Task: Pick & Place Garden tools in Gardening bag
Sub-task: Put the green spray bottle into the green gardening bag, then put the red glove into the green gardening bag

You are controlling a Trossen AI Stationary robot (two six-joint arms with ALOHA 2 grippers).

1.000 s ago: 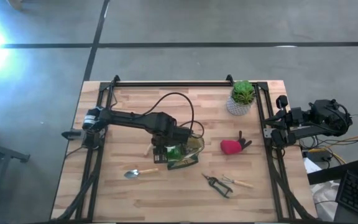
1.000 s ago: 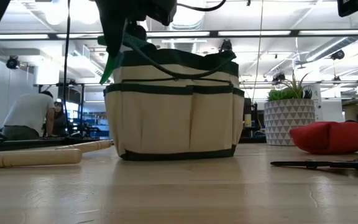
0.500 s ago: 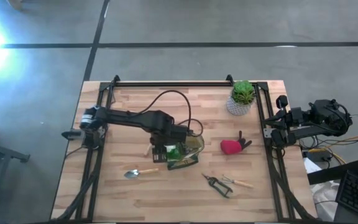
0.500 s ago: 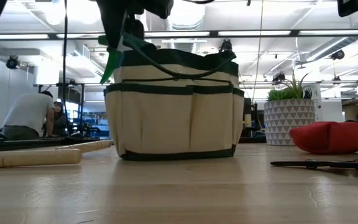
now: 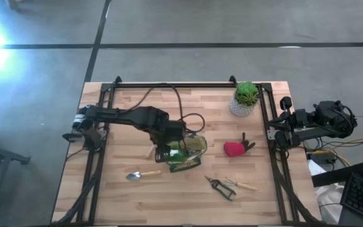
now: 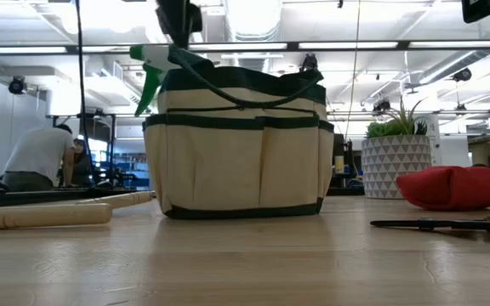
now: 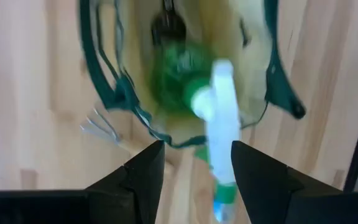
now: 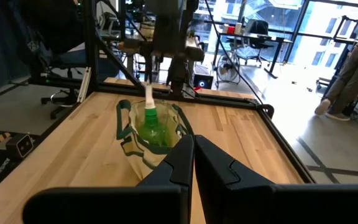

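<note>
The bench [image 5: 125,107] is pale butcher-block wood, planked lengthwise, framed by a dark metal rail.

The gardening bag [image 5: 188,153] stands slightly below the centre of the high view. In the low view it [image 6: 241,149] is stiff cream canvas with dark green banding, outer pockets and looped green handles, seated flat on the wood. A bright green spray bottle [image 6: 156,70] with a white and green trigger head projects from the bag's mouth at its left edge in the low view. The left wrist view shows the same bottle [image 7: 219,106], translucent green body and white neck, lying within the oval rim.

The left claw [image 5: 169,142] sits directly above the left part of the bag's mouth in the high view. In the left wrist view its two dark fingers [image 7: 145,177] stand apart, empty, with the bottle's head between and beyond them and no contact visible.

The right claw [image 5: 281,126] is parked over the bench's right edge in the high view, well apart from all tools; its fingers [image 8: 179,165] are pressed together.

Remaining tools on the bench in the high view:
- metal trowel [image 5: 140,174] with wooden handle, lower left of the bag, near it;
- black-handled pruning shears [image 5: 220,186], lower right;
- wooden-handled fork [image 5: 240,183], just beside the shears;
- soft red glove [image 5: 235,148], right of the bag.

A green plant in a white patterned pot [image 5: 244,99] stands at the upper right.
</note>
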